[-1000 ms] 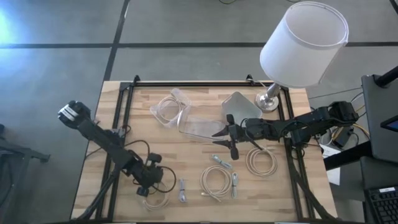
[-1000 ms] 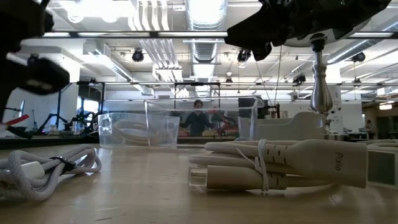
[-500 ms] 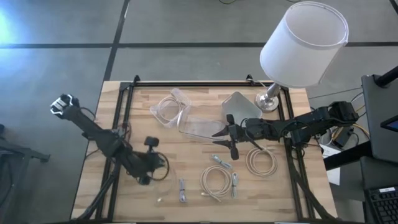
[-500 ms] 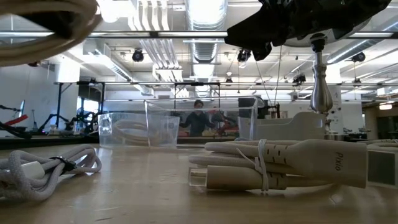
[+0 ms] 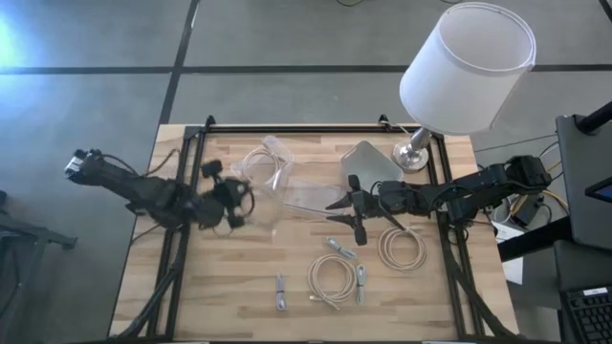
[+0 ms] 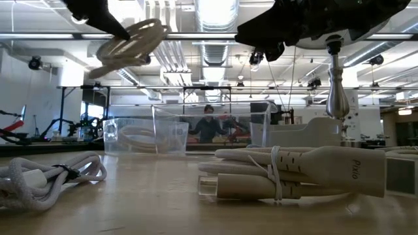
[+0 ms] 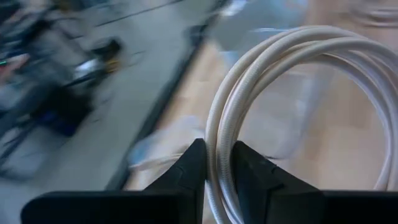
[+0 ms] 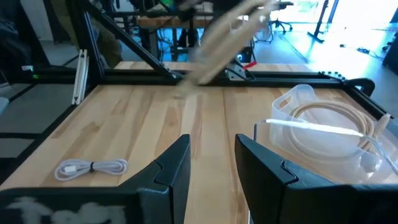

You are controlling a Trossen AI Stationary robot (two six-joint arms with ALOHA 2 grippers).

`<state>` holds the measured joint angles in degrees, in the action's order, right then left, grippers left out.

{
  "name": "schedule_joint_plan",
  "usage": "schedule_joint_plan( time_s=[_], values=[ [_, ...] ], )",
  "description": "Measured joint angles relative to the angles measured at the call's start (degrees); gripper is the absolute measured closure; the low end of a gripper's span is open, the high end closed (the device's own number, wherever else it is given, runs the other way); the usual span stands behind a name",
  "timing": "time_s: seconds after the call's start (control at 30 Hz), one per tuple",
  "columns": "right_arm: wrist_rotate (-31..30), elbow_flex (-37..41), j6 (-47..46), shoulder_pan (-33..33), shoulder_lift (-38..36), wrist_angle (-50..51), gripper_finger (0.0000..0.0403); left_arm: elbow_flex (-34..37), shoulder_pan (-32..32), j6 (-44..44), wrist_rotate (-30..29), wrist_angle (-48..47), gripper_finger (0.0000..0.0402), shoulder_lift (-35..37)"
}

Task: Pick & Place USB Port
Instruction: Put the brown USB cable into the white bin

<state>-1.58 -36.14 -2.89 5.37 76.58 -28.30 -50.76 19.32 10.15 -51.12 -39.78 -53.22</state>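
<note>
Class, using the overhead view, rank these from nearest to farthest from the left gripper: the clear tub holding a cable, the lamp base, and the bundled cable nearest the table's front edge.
From the left gripper:
1. Clear tub, just beyond it, toward the back.
2. Bundled cable, front edge, left of centre.
3. Lamp base, back right corner.

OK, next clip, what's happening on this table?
The left gripper is shut on a coiled cable and holds it in the air near the clear plastic box, which already has a coil in it. The right gripper hangs open over the middle of the table. More bundled cables lie on the wood, beside a lamp.
</note>
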Motion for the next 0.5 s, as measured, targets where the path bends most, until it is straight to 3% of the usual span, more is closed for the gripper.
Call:
schedule_joint_plan(
  time_s=[0.3, 0.5],
  values=[
    [1.9, 0.0, 0.1, 0.0, 0.0, 0.0, 0.0279, 0.1, -18.9, -3.3, -1.7, 0.3, 0.0337, 0.2],
    [3.1, 0.0, 1.6, 0.0, 0.0, 0.1, 0.0257, 0.4, -32.3, -4.3, -1.9, 2.7, 0.0337, -2.3]
  ],
)
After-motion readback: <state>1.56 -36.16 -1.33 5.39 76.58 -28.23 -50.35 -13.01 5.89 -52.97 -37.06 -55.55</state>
